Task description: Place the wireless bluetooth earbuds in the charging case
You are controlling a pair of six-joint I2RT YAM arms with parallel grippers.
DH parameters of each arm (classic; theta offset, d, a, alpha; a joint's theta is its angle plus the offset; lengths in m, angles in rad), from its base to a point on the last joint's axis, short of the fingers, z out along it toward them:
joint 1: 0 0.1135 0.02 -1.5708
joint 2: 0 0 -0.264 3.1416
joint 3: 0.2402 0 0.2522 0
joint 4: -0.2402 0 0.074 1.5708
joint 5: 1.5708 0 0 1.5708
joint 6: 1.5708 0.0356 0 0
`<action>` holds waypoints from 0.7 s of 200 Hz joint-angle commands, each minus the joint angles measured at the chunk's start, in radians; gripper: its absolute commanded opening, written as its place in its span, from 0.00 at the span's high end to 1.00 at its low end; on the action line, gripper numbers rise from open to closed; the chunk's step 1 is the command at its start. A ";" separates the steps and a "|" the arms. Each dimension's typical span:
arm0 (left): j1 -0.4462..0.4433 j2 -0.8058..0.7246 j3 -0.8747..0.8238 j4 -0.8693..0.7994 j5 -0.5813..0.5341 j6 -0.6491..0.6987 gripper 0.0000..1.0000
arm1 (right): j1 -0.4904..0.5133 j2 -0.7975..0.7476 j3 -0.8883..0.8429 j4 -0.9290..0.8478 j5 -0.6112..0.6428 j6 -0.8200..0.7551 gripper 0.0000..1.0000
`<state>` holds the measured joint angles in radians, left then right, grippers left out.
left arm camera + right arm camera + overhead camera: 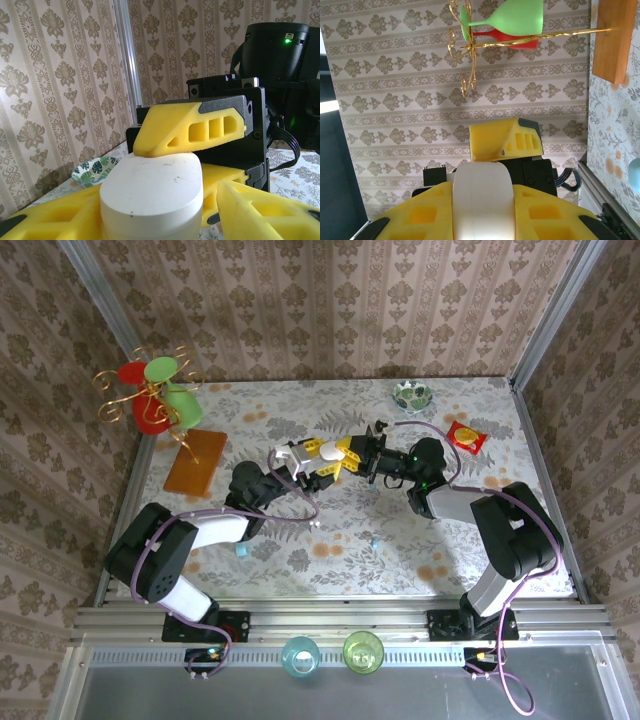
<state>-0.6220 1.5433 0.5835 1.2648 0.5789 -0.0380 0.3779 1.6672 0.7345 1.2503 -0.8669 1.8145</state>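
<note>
A small light-blue bit lies by the worktop's (480,560) near edge, left of centre, with a tiny earbud (374,539) well apart to its right. Mid-worktop, the right gripper (345,458) clamps a white oval object (483,200). The left gripper (315,460) flanks the same object, and I cannot tell if it grips.

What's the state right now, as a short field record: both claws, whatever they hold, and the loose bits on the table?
left claw: fingers flank the white oval object; firm grip unclear
right claw: shut on the white oval object, facing the left claw
white oval object: between both claws, mid-table
light-blue bit: lying on the table, near-left, apart from both claws
smaller light-blue bit: on the table, nearer than the claws, untouched; too small to identify
</note>
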 commanded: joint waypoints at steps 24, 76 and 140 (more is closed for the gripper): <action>-0.008 -0.005 0.021 0.022 0.027 0.009 0.51 | 0.006 -0.003 0.005 0.042 0.026 0.012 0.85; -0.007 0.003 0.018 0.021 0.027 0.017 0.42 | 0.006 -0.011 0.008 0.043 0.023 0.017 0.86; -0.009 0.009 0.015 0.021 0.032 0.032 0.40 | 0.007 -0.018 0.007 0.050 0.021 0.031 0.86</action>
<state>-0.6231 1.5436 0.5835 1.2648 0.5865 -0.0223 0.3782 1.6672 0.7345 1.2549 -0.8639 1.8374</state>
